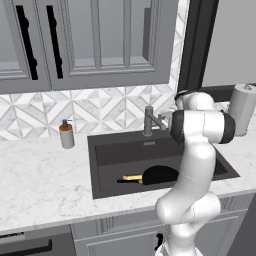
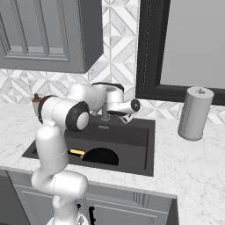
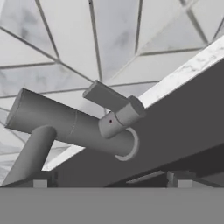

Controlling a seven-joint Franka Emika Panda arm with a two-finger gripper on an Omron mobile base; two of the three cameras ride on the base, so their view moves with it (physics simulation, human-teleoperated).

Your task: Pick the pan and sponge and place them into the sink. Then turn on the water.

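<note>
A: Round black pan (image 1: 161, 174) and yellow-edged sponge (image 1: 132, 177) lie in dark matte sink (image 1: 150, 150), marble counter (image 1: 45, 180) around.
B: Arm bent toward grey metal faucet (image 3: 74, 124); jaws wide apart, empty

Even, diffuse rendered light fills all three views, with no single source and no glare. The marble counter (image 1: 40, 185) reads bright and flat; the sink (image 1: 107, 152) is the darkest area, its inner walls softly shaded. Cast shadows are faint. Edges look slightly soft and pixelated, without lens distortion.
</note>
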